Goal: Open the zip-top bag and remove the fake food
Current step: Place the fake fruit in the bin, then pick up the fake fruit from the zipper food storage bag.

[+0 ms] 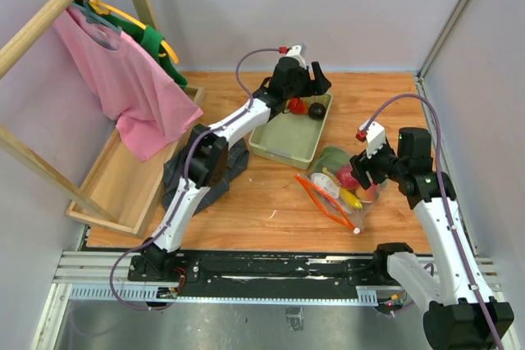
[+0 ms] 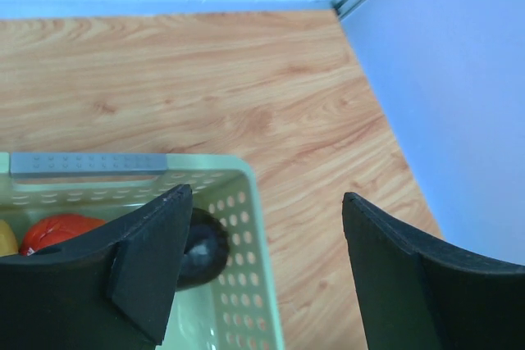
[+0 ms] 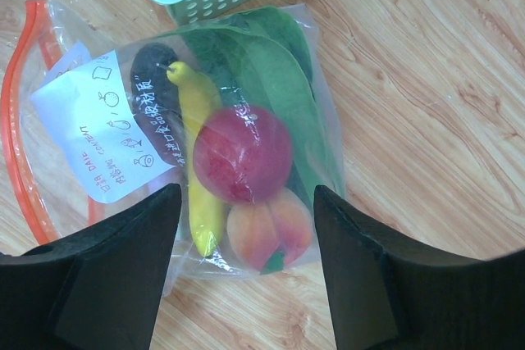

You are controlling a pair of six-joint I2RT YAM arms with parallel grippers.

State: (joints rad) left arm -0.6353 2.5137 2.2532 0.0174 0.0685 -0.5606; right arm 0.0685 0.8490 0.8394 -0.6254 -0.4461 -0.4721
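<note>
The zip-top bag (image 3: 107, 129) lies flat on the wooden table, its orange-red zip strip (image 3: 16, 120) at the left. Inside it is fake food: a red round fruit (image 3: 242, 153), a yellow banana (image 3: 197, 161), a peach (image 3: 271, 231), a green leafy piece (image 3: 271, 79) and a dark purple one (image 3: 152, 67). My right gripper (image 3: 246, 194) hangs open above the bag's (image 1: 340, 186) closed end, holding nothing. Open and empty too, my left gripper (image 2: 267, 202) is over the far corner of the pale green tray (image 2: 238, 284). In the tray lie a dark fruit (image 2: 201, 247) and a red one (image 2: 61, 231).
A pink shirt (image 1: 123, 79) hangs on a wooden rack at the left, above a long wooden box (image 1: 123, 178). A dark cloth (image 1: 184, 178) lies beside the left arm. Walls close in the table at the back and on the right.
</note>
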